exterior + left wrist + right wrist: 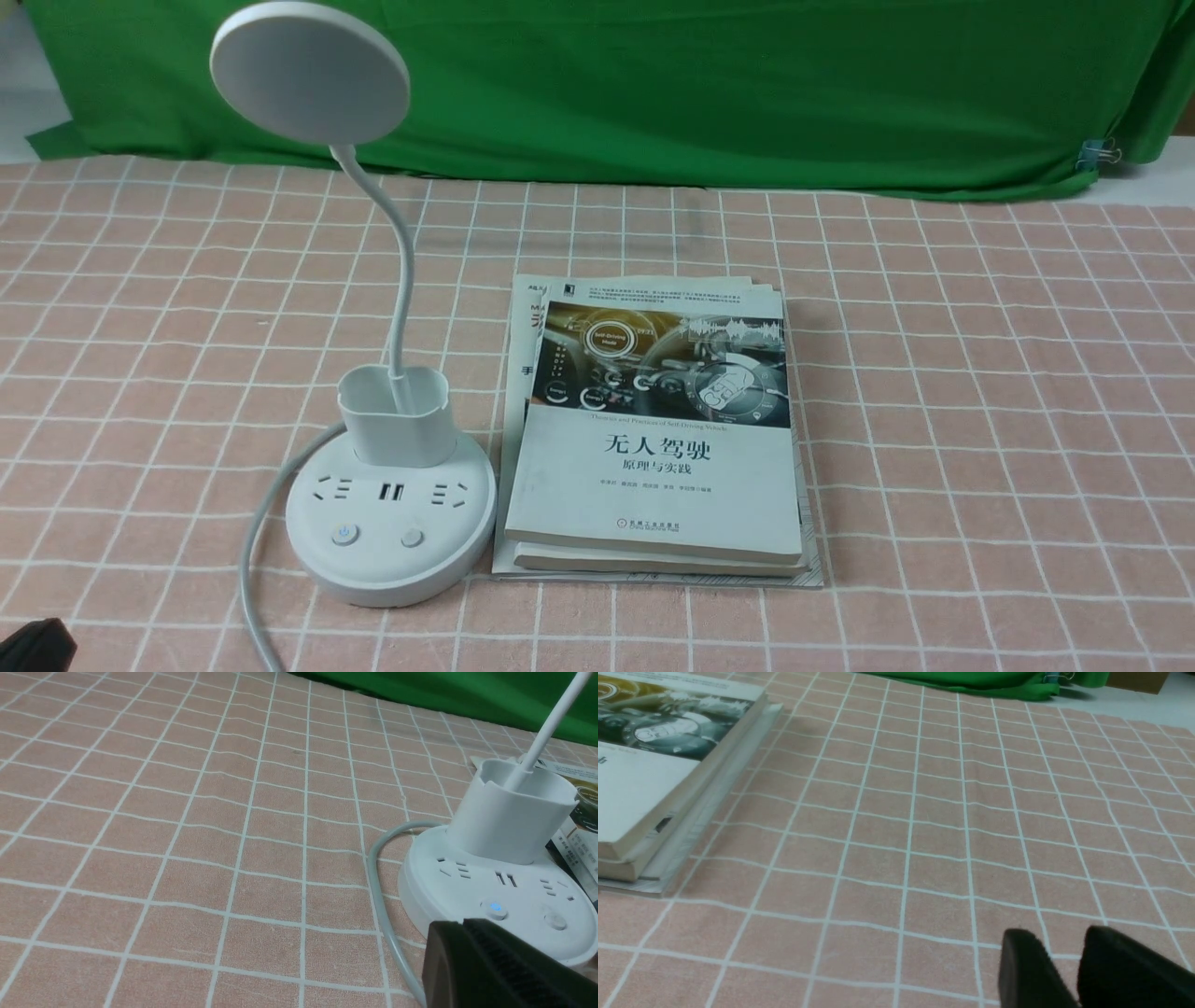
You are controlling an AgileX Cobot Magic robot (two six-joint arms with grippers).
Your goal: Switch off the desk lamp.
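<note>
A: Where is the desk lamp [389,504] sitting?

B: It is standing upright on the pink checked tablecloth [980,392], just to the left of the stack of books [653,448], its round base nearly touching the stack's edge. The disc head [310,71] is leaning up and away to the left of the books, in front of the green cloth backdrop [747,84], on a thin curved neck rising out of the cup-shaped holder [396,414].

A: And the buttons?

B: Two are showing on the near part of the base, in front of the sockets. The one farther from the books [344,535] is glowing faint blue; the one nearer the books [412,538] is looking plain. A grey cable [252,551] is curling off the base on the side away from the books and running toward the near table edge.

A: What is the left gripper [495,966] doing?

B: It is hovering low well to the left of the lamp base, close to the glowing button in the left wrist view. Its black fingers are appearing pressed together there, clenched with nothing between them.

A: And the right gripper [1069,970]?

B: It is hanging over bare tablecloth well to the right of the books. Two dark fingers are showing with a narrow gap between them, so the jaws are looking slightly parted, grasping nothing.
</note>
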